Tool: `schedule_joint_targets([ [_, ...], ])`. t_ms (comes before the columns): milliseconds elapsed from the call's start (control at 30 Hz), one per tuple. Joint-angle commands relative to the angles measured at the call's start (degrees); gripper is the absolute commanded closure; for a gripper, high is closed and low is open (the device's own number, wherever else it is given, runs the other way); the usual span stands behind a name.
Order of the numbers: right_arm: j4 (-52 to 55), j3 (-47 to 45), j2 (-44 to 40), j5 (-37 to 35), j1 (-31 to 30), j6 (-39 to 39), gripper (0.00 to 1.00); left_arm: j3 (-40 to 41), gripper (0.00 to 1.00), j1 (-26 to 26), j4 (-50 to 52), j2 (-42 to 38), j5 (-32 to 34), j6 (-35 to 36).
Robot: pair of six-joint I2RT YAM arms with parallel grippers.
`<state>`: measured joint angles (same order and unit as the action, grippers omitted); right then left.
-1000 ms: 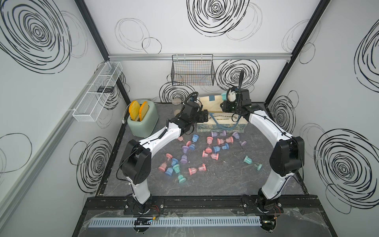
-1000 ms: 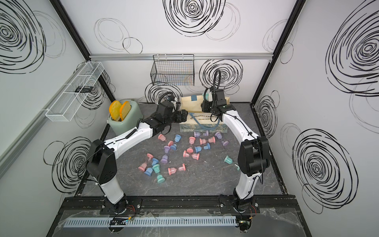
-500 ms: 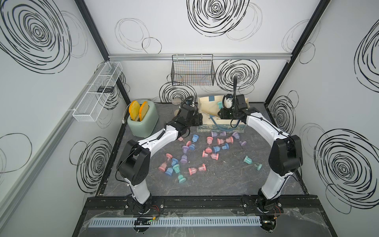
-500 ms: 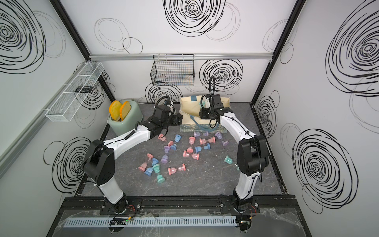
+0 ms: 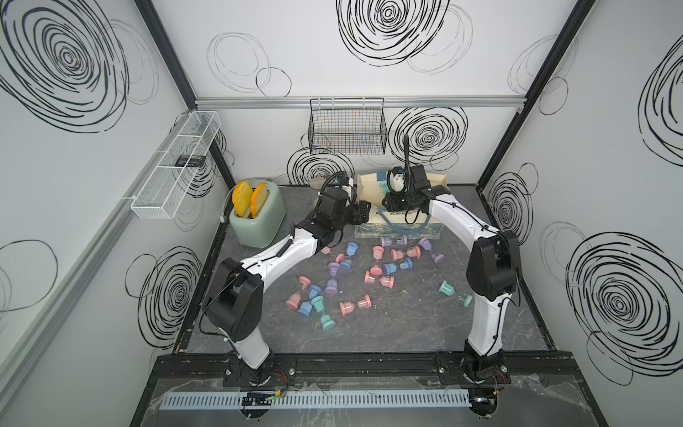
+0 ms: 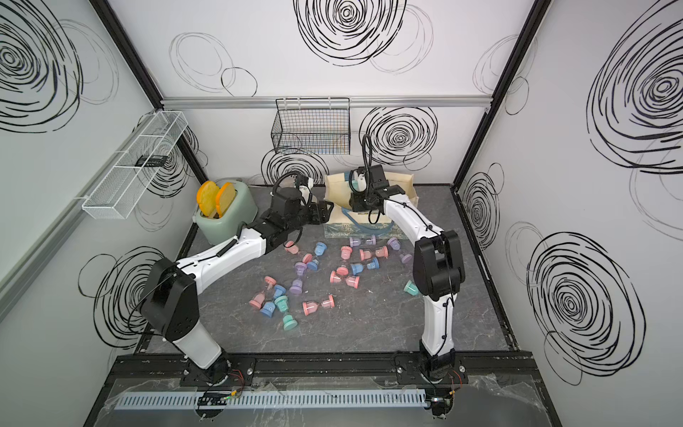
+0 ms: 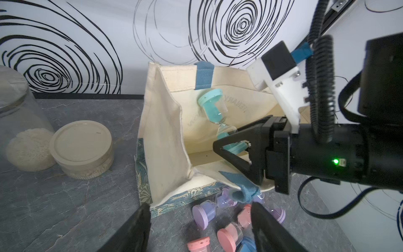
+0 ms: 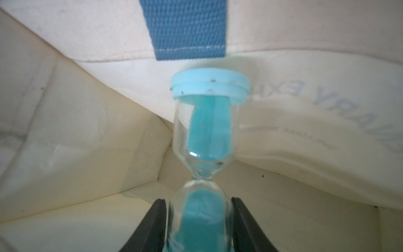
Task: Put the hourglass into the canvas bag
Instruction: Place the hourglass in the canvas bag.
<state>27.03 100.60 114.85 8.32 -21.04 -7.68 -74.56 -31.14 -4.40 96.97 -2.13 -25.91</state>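
Clamping the teal glass hourglass [image 8: 207,131], the right gripper [image 8: 198,199] hangs within the cream canvas bag [image 7: 165,131]; left gripper [image 7: 199,207] gapes empty.

R arm [image 5: 455,219] jaws clamped; L arm [image 5: 281,256] jaws apart.

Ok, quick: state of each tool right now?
Left tool: open, holding nothing.
Right tool: shut on the teal hourglass, inside the canvas bag.
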Motion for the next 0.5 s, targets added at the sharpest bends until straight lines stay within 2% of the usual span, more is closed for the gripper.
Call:
schedule_joint_targets([
  [0,2.0,2.1,1.5,1.3,-0.6,1.4,0.63,-0.6,0.25,-0.2,-2.5,0.3,-0.6,0.5],
  [467,4.0,0.9,5.2,1.9,-0.8,0.2,0.49,-1.3,0.24,0.4,-1.1,1.5,0.3,-0.7],
])
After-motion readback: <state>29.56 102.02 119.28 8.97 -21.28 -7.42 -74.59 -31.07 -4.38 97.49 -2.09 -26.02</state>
